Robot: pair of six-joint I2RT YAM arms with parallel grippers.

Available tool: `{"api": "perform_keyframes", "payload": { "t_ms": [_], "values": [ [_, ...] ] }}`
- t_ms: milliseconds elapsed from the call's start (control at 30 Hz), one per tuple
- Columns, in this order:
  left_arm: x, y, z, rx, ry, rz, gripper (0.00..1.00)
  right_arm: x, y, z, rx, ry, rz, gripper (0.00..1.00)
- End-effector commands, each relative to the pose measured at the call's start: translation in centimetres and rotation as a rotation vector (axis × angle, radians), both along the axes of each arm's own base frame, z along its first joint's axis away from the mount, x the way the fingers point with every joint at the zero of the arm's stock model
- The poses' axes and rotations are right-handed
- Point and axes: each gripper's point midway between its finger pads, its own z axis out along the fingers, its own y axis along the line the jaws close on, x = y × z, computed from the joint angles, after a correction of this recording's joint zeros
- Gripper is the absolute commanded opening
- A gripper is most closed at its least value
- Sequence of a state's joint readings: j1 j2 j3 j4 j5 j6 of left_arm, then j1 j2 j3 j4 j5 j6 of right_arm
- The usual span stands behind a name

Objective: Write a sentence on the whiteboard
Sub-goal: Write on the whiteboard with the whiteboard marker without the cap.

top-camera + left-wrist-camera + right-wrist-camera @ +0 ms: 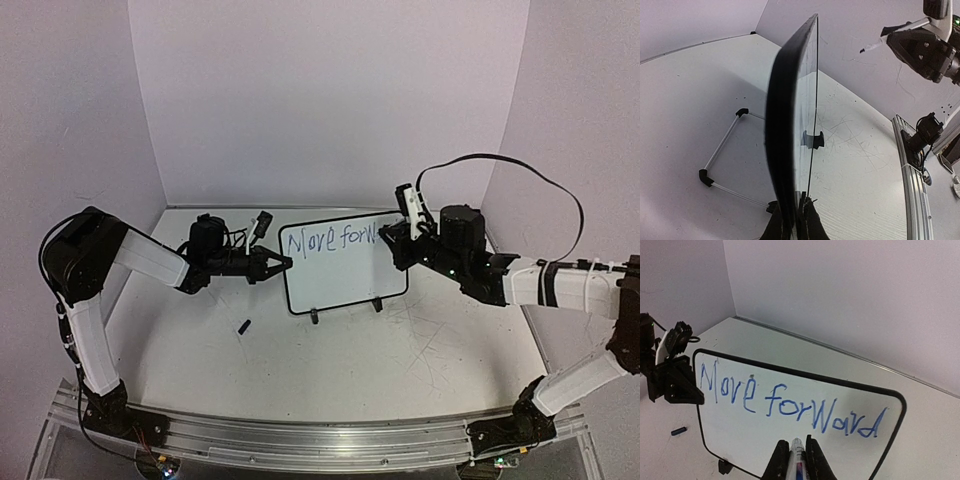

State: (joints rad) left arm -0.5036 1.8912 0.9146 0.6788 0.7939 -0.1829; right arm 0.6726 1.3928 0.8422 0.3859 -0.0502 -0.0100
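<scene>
**Marker off the board, one line written**

The table (pixel 400 350) carries everything. The board (pixel 340 285) stands about centre, between my two arms. It is upright with a slight lean on a wire stand (pixel 721 145). Its long axis runs left-right and its face looks toward the near edge. It has a thin black frame, rounded corners and two small feet.

The sentence (pixel 790 405) is blue hand lettering, "Move forWard", in one line across the upper half. The lower half is blank.

The left gripper (pixel 275 265) is clamped tight on the board's left edge, bracing it. The right gripper (pixel 393 238) is closed around the marker (pixel 797 462), up by the board's top right corner.

Key relation: the board face lies straight ahead of the marker tip. The left wrist view shows the tip apart from the face, not touching. The right wrist view has it aimed at the blank strip under "for".

My read is that the next stroke needs a forward push onto the surface, and only the right arm can write.

A small blue piece (pixel 243 326), likely the cap, lies on the table in front of the board's left corner, apart from it.
</scene>
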Motion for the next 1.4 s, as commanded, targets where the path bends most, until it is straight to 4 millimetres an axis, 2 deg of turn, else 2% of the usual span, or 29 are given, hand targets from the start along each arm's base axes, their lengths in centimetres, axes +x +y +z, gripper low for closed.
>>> {"api": "perform_keyframes", "payload": {
  "t_ms": [0, 133, 300, 433, 600, 700, 900, 1000, 1133, 1233, 1367],
  "values": [
    [2.3, 2.0, -1.6, 0.101, -0.031, 0.16, 0.0, -1.4, 4.1, 1.3, -0.03, -0.047, 0.097, 0.0],
    [2.3, 2.2, -1.6, 0.106, -0.029, 0.172, 0.0, -2.6, 7.2, -0.3, -0.087, -0.048, 0.153, 0.0],
    [2.4, 2.2, -1.7, 0.107, -0.027, 0.172, 0.0, -3.4, 10.7, -0.9, -0.111, -0.071, 0.215, 0.0],
    [2.4, 2.2, -1.9, 0.113, -0.023, 0.177, 0.0, -3.5, 11.9, -0.8, -0.115, -0.084, 0.234, 0.0],
    [2.4, 2.3, -2.1, 0.116, -0.013, 0.183, 0.0, -3.7, 12.7, -1.6, -0.122, -0.075, 0.244, 0.0],
    [2.4, 2.3, -2.0, 0.112, -0.008, 0.186, 0.0, -3.6, 12.5, -1.6, -0.127, -0.078, 0.226, 0.0],
    [2.2, 2.4, -2.0, 0.122, -0.017, 0.201, 0.0, -2.4, 10.4, 0.1, -0.126, -0.15, 0.096, 0.0],
    [2.3, 2.4, -1.7, 0.122, -0.026, 0.207, 0.0, -1.6, 10.1, 0.4, -0.151, -0.172, 0.057, 0.0],
    [2.4, 2.6, -1.5, 0.125, -0.034, 0.224, 0.0, -0.4, 8.0, 1.3, -0.135, -0.178, -0.085, 0.0],
    [2.6, 2.7, -1.5, 0.129, -0.037, 0.241, 0.0, -0.6, 7.6, 1.9, -0.128, -0.184, -0.091, 0.0],
    [2.7, 2.9, -1.3, 0.131, -0.043, 0.256, 0.0, -0.5, 7.2, 1.5, -0.166, -0.179, -0.109, 0.0]
  ]
}}
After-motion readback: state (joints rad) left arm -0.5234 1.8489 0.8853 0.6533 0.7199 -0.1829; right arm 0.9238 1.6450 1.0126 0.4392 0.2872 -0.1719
